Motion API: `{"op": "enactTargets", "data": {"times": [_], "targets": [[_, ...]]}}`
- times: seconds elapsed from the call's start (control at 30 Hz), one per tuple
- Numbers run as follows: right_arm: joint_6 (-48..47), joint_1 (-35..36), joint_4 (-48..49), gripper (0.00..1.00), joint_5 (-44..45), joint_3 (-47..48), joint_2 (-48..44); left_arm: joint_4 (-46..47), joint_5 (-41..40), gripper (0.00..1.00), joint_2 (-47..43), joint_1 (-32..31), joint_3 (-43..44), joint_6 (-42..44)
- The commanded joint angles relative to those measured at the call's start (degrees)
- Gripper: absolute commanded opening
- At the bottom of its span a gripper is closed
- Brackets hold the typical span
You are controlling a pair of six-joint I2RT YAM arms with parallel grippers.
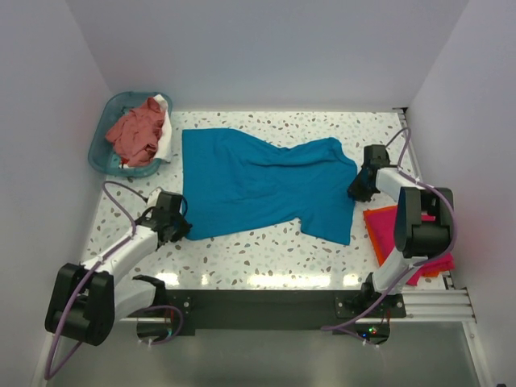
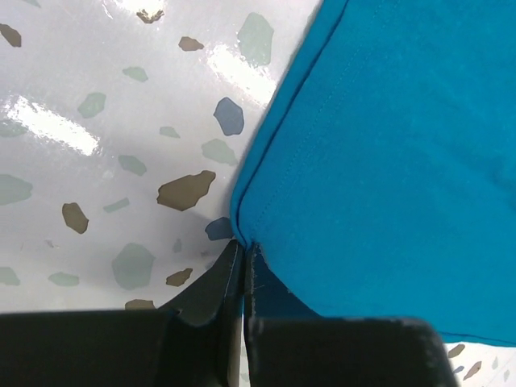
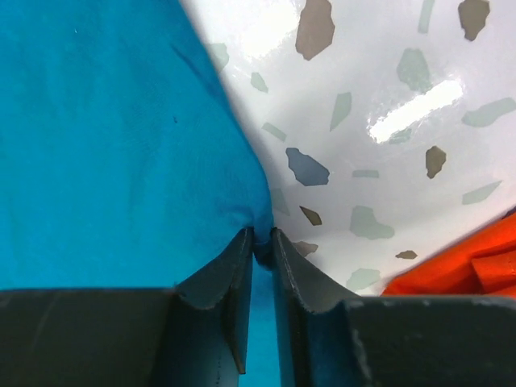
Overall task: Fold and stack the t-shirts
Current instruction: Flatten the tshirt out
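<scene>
Teal t-shirt (image 2: 387,161) hem in left tool (image 2: 243,256), wrist-view only

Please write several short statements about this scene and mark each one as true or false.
1. The teal-blue t-shirt lies spread on the table. True.
2. The left pincer is shut on a corner of the teal-blue t-shirt. True.
3. The right pincer hangs open above the orange t-shirt. False: it is shut on the teal-blue t-shirt's edge, with the orange t-shirt beside it.
4. The basket is empty. False: it holds a salmon-pink t-shirt and a white one.
5. The magenta t-shirt lies in the basket. False: it lies by the orange t-shirt at the table's right edge.
</scene>
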Motion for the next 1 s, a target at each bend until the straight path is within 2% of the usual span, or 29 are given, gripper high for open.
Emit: {"op": "enactTargets", "data": {"times": [0.0,0.07,0.1,0.13,0.23,0.4,0.6,0.73,0.83,0.97], "targets": [[1.03,0.11,1.63,0.17,-1.50,1.04,0.29,-2.13,-1.65,0.00,-1.62,-0.44,4.14,1.99],[0.77,0.11,0.58,0.09,-1.41,1.39,-0.67,-3.53,-2.62,0.00,-2.76,-0.44,7.12,3.74],[0.60,0.02,-0.03,0.01,-1.50,1.65,-1.20,-4.24,-2.97,0.00,-3.20,-0.44,8.35,4.36],[0.51,0.02,-0.74,0.00,-1.76,2.00,-1.99,-5.03,-3.67,0.00,-3.82,-0.35,9.67,5.06],[0.33,-0.15,-3.81,0.00,-2.29,3.15,-7.25,-8.46,-5.60,0.00,-5.84,0.00,15.99,8.13],[-0.98,-1.38,-12.60,0.00,-1.94,8.94,-21.64,-14.96,-10.26,0.00,-11.11,0.35,29.08,13.76],[-3.18,-2.88,-24.11,0.00,-2.29,24.04,-34.14,-19.98,-14.57,0.00,-15.69,0.44,45.78,19.65],[-4.50,-2.88,-30.35,0.00,-1.50,39.05,-36.01,-21.12,-14.57,0.00,-14.99,0.44,57.72,21.76],[-4.86,-2.88,-32.64,0.00,-3.78,46.97,-34.70,-20.86,-14.66,0.00,-12.79,0.44,63.88,22.82],[-4.33,-2.88,-29.50,0.00,-7.73,50.43,-31.98,-18.06,-13.96,0.00,-8.67,0.44,68.12,23.70]]}}
